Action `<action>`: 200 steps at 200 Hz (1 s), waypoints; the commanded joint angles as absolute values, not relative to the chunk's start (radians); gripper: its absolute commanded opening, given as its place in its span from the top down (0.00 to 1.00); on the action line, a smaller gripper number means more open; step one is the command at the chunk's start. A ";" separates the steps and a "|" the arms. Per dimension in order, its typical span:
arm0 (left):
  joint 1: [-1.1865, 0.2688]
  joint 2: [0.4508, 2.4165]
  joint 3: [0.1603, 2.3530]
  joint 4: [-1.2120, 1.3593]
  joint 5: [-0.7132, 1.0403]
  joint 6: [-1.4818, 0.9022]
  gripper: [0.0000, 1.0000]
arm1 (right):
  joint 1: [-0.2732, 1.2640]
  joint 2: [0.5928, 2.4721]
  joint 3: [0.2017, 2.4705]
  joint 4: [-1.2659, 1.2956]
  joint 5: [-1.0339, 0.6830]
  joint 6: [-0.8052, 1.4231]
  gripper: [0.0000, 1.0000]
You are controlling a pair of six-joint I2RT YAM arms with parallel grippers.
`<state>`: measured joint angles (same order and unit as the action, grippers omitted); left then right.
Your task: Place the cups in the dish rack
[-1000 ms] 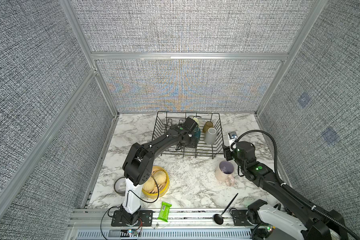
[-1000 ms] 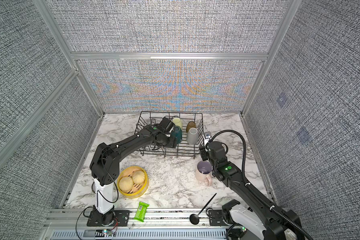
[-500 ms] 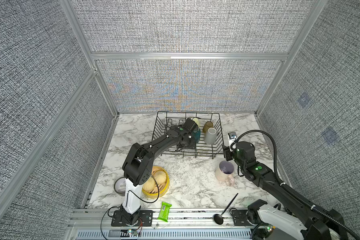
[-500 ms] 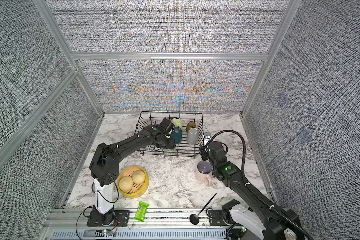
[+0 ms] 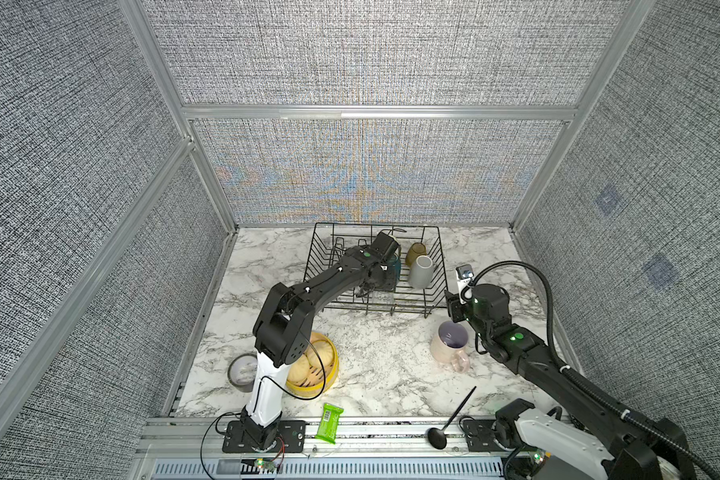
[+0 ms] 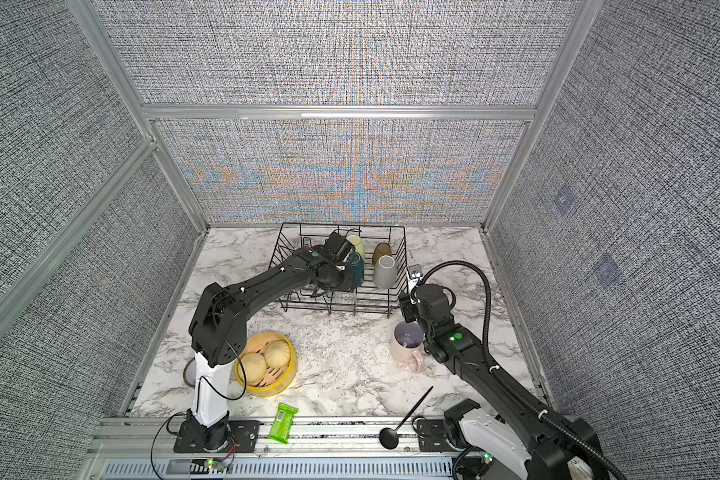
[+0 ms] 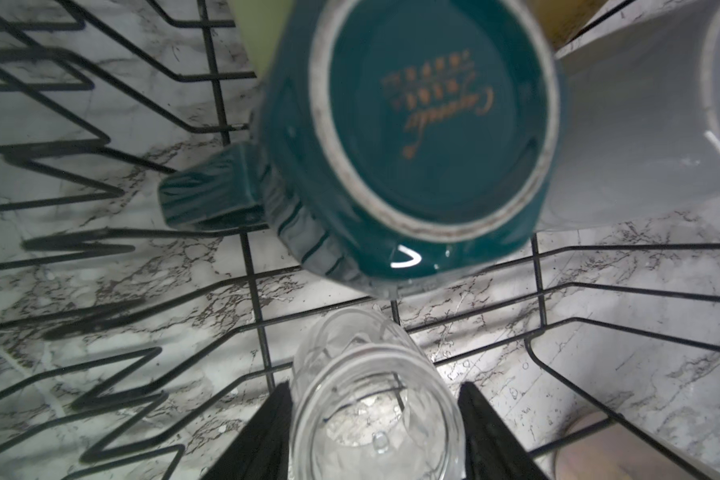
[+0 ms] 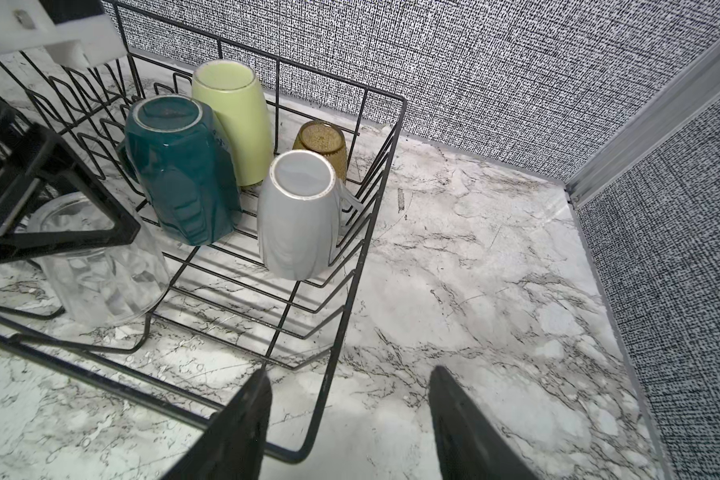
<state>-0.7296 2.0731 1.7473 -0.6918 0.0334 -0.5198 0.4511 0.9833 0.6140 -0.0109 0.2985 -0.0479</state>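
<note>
Left gripper [image 7: 375, 386]: it is positioned inside the dish rack [image 8: 341, 316], with its jaws drawn partway in. Both fingers are set against opposite sides of the clear glass [image 7: 375, 415].
Clear glass: it is held low in the front part of the rack, just beside the dark teal mug [image 7: 412, 124]. Which way up it stands cannot be told.
Racked cups: the dark teal mug, the pale green mug [image 8: 233, 120], the grey-white mug [image 8: 296, 220] and the amber glass tumbler [image 8: 321, 145] are set base-up in the rack's right part.
Pink mug [image 5: 449, 349]: it is stood upright on the marble table [image 5: 371, 365], outside the rack and near its front right corner. Its purple inside is shown.
Right gripper [image 8: 350, 372]: it is held over the rack's front right corner. Its jaws are spread wide and nothing is gripped.
Front of table: a yellow steamer basket [image 6: 267, 390] of buns, a green packet [image 6: 282, 423] and a black spoon [image 6: 404, 415] are seen.
</note>
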 commanded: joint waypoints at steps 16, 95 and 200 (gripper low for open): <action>-0.730 2.097 1.767 -0.751 0.059 -0.524 0.40 | 0.451 0.980 0.614 0.013 0.309 -0.051 0.39; -0.733 2.010 1.695 -0.701 0.046 -0.528 0.44 | 0.451 0.975 0.603 0.031 0.307 -0.046 0.39; -0.743 1.997 1.672 -0.622 -0.014 -0.512 0.44 | 0.451 0.980 0.608 0.021 0.313 -0.049 0.39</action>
